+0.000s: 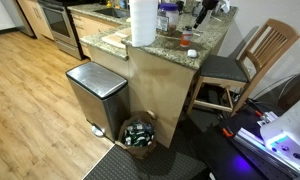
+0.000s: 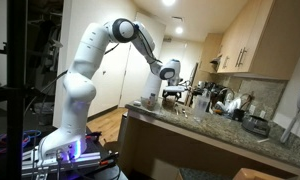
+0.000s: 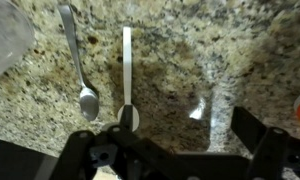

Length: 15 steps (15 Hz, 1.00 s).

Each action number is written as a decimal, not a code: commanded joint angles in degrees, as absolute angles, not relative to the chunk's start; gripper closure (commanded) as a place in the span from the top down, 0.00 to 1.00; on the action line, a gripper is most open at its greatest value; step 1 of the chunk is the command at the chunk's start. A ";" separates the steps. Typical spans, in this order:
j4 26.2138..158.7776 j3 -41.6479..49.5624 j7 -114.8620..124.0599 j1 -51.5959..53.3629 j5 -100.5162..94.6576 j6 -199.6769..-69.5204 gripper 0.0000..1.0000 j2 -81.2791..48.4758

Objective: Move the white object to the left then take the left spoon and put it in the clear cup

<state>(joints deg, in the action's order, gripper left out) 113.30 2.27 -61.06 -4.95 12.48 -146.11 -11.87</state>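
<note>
The fingers are spread wide and pinch nothing; speckled granite shows in the gap between them. In the wrist view they come in from the bottom edge, hovering over the bench.

2 spoons lie on the granite, side by side and apart, handles pointing to the top of the wrist view and bowls toward the fingers. The left spoon is dull metal and lies slightly slanted. The other spoon is paler and straight, and its bowl appears right at the tip of one finger; they do not touch. The clear cup shows only as a blurred glassy shape in the upper left corner of that view, just beside the left spoon's handle end.

The white object appears in an exterior view as a small pale lump near the bench edge, well apart from the tall paper-towel roll; it is too small to make out more. The arm reaches out over the bench with the fingers pointing down.

Below the bench stand a steel trash can and a brown paper bag; a wooden chair stands at the bench's end.
</note>
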 commanded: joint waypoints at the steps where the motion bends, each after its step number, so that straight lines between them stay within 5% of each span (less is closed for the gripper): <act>1: 107.04 -1.11 -66.63 -7.67 16.19 -151.64 1.00 -19.22; 15: 101.26 -8.50 -70.64 -13.98 21.86 -154.37 1.00 -26.20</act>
